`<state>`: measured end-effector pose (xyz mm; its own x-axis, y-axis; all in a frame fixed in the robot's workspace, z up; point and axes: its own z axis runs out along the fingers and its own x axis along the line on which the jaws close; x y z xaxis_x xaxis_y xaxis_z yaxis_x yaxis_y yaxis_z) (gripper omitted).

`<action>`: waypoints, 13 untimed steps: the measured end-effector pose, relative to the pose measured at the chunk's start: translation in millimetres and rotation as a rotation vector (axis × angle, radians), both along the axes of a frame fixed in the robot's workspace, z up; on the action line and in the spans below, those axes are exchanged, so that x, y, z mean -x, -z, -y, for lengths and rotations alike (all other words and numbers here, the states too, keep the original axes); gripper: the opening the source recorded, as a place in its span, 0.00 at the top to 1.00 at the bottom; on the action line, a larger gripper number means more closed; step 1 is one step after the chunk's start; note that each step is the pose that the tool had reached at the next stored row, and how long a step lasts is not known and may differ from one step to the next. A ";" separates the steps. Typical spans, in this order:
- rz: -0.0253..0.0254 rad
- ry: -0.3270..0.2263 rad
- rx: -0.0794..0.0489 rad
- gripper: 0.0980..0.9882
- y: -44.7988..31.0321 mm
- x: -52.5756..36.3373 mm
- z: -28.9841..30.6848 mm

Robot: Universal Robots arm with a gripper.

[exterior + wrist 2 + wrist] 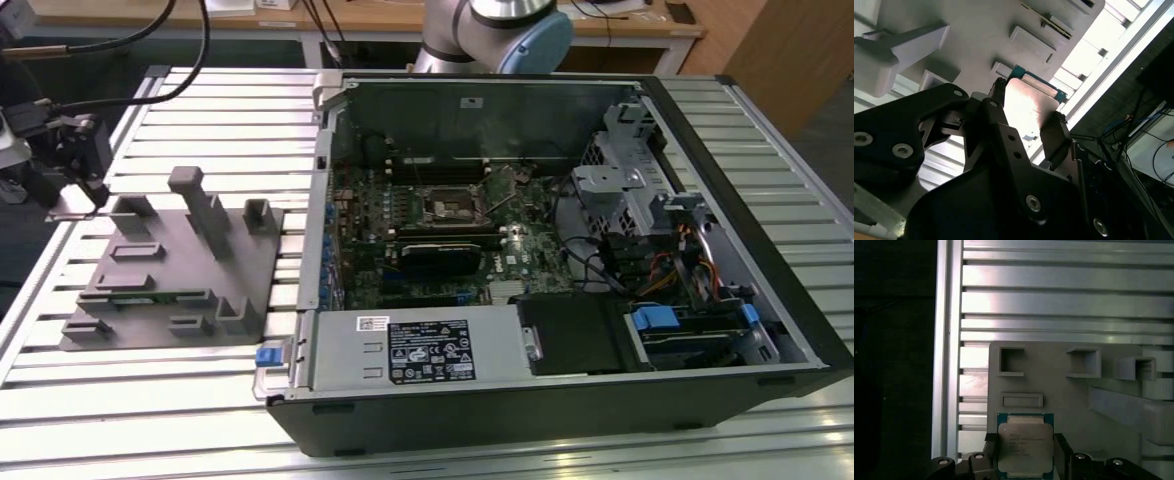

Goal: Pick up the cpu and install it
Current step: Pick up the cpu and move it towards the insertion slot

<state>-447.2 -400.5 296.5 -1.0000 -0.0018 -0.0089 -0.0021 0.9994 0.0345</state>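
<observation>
The hand (1025, 454) is closed on the cpu (1025, 444), its dark fingers (990, 450) pressed against two opposite edges of the chip. In the exterior view it hangs fingers down at the upper left of the frame (83, 185), over the far corner of the grey fixture (160, 270), while the arm (494, 30) rises at top centre. Both wrist views show the pale face and green rim of the cpu (1029, 107). That corner lies near the worktop (1054, 290) edge, with darkness beyond. The open case (561, 400) lies at the exterior view's right, its socket (447, 207) well apart from the hand
</observation>
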 end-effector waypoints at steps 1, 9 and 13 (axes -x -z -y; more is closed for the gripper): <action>0.0001 0.000 0.000 0.51 -2.0 0.0 -0.2; 0.0001 0.000 0.000 0.51 -15.5 0.0 -1.3; 0.0001 0.000 0.000 0.51 -21.5 0.0 -1.9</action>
<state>-447.2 -398.6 318.0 -1.0000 -0.0017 -0.0090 -0.0020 0.9994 0.0345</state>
